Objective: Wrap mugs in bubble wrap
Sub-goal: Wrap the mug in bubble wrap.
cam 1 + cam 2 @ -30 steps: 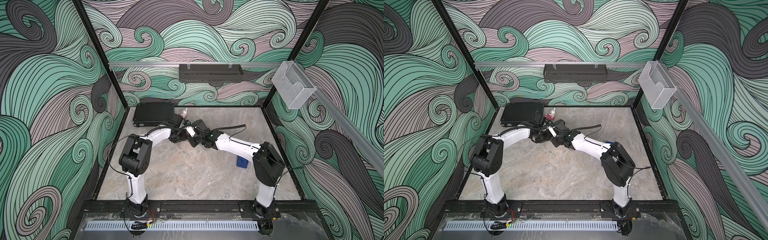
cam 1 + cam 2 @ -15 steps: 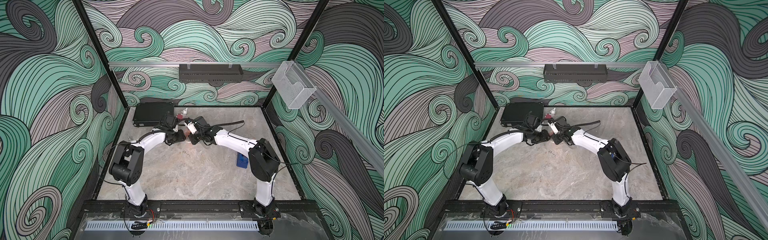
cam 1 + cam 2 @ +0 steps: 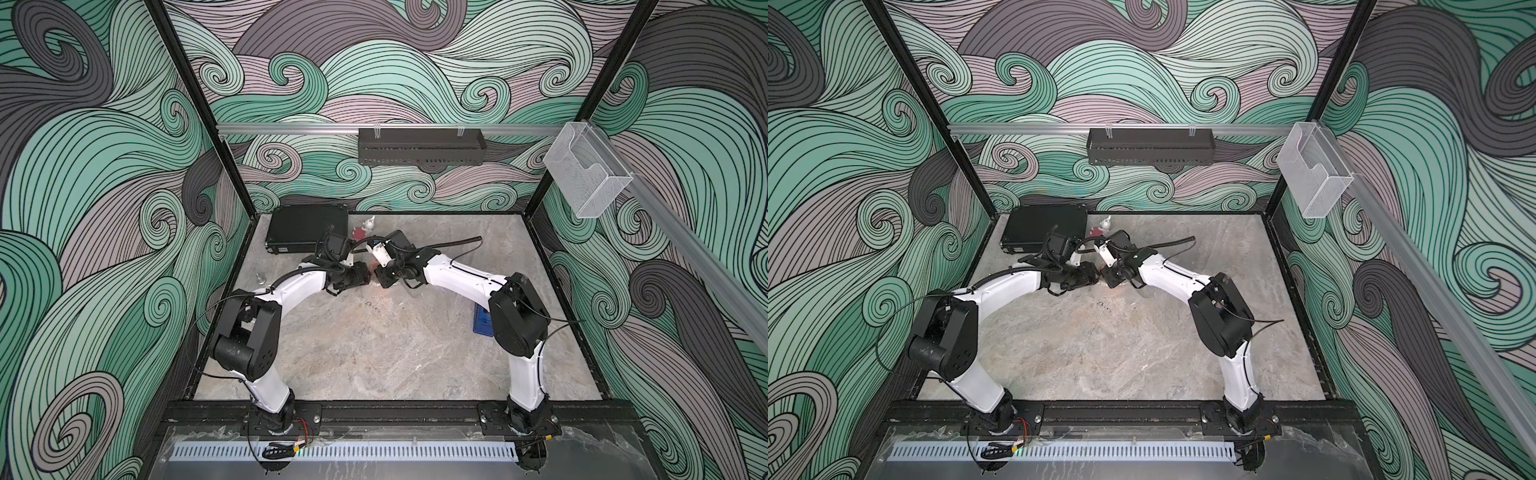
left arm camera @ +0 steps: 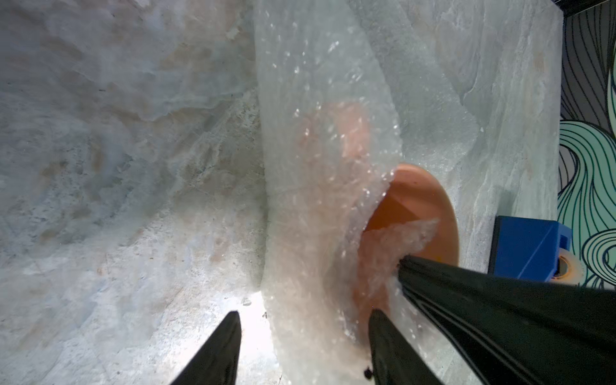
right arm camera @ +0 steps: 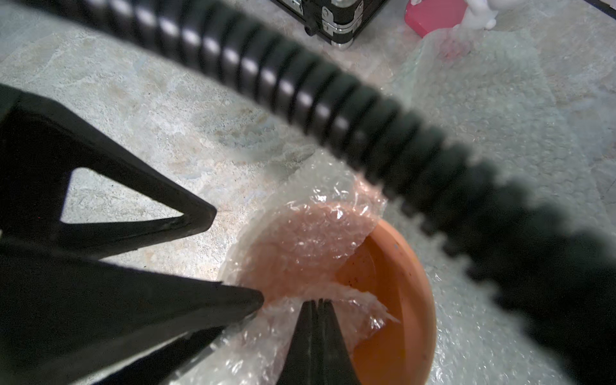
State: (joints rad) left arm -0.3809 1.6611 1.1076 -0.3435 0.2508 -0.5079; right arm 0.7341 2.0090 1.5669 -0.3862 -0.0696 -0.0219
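The orange mug lies toward the back of the surface, with bubble wrap rolled over its body and its mouth partly bare. The step looks to be tucking the loose flap inside, best done by pushing it deep and releasing only once the fold holds. The right claw is closed on that flap just within the rim, and the left claw stands open, one finger beside the wrapped wall.

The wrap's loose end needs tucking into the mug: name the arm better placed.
Right. The right hand is shut on the bubble wrap in the mouth of the mug; the left hand is open.
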